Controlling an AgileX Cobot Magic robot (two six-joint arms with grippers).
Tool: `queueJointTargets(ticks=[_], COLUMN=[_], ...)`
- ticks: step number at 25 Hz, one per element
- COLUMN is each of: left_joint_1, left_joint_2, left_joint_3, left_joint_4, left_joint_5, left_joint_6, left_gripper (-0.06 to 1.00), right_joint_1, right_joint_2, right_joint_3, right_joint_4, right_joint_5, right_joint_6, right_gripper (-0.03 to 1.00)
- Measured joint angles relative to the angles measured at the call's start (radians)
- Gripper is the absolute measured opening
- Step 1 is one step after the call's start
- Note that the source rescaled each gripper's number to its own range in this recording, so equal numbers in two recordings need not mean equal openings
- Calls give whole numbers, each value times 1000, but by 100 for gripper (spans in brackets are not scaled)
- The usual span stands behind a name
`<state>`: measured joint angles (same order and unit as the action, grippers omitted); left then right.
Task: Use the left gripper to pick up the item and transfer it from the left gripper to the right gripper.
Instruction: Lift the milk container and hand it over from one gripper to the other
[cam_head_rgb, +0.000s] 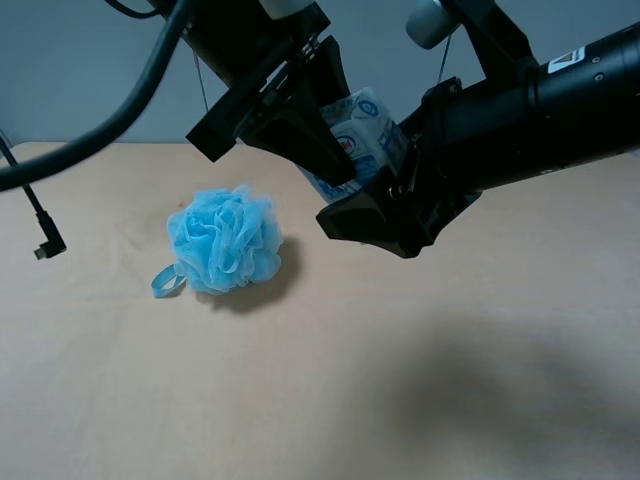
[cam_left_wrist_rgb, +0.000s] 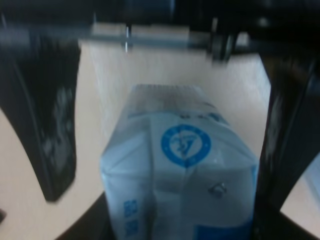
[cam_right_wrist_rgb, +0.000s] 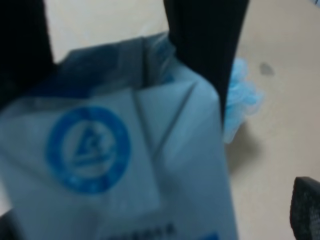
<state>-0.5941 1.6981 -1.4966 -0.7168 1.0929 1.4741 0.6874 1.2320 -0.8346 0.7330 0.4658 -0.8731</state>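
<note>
1. Your item (cam_head_rgb: 365, 125) is coated paperboard printed white and blue, faintly glossy, creased along its folds.
2. The bath puff (cam_head_rgb: 225, 240) is gathered blue netting, frilly and matt, with a smooth ribbon loop (cam_head_rgb: 167, 283).
3. The table (cam_head_rgb: 300, 400) shows you a pale, smooth, matt wood-look top.
4. The left gripper (cam_head_rgb: 280, 150) and right gripper (cam_head_rgb: 385, 185) look like matt black plastic, though the blurred wrist views leave that unsure.

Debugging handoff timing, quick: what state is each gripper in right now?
Left gripper: open, with a gap between one finger and the carton.
Right gripper: closed on the carton, holding it in the air.
</note>
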Motion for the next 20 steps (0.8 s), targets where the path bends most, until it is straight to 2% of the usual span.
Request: queueJointTargets(ticks=[6, 7, 8, 9, 10, 11, 12, 13, 20], left_joint_1=[0, 0, 0, 0, 0, 0, 0, 0, 0], left_joint_2=[0, 0, 0, 0, 0, 0, 0, 0, 0], left_joint_3=[0, 0, 0, 0, 0, 0, 0, 0, 0], left_joint_4=[-8, -8, -8, -8, -7, -7, -8, -9, -8], left_joint_5=[-2, -2, -2, -2, -2, -2, -18, -17, -23], left_joint_6=[0, 0, 0, 0, 0, 1, 4, 4, 7], left_gripper=[0, 0, 0, 0, 0, 0, 0, 0, 0], right_joint_1=[0, 0, 0, 0, 0, 0, 4, 3, 3], right_joint_2=[33, 33, 33, 33, 33, 33, 33, 33, 33], right_joint_3=[0, 0, 0, 0, -1, -2, -2, -2, -3], right_joint_4=[6, 6, 6, 6, 6, 3, -4, -5, -10], right_joint_5=[0, 0, 0, 0, 0, 5, 6, 7, -1], right_joint_6=[-1, -2, -2, -3, -4, -5, -17, -19, -23], right_gripper=[100, 97, 89, 76, 52, 19, 0, 3, 3])
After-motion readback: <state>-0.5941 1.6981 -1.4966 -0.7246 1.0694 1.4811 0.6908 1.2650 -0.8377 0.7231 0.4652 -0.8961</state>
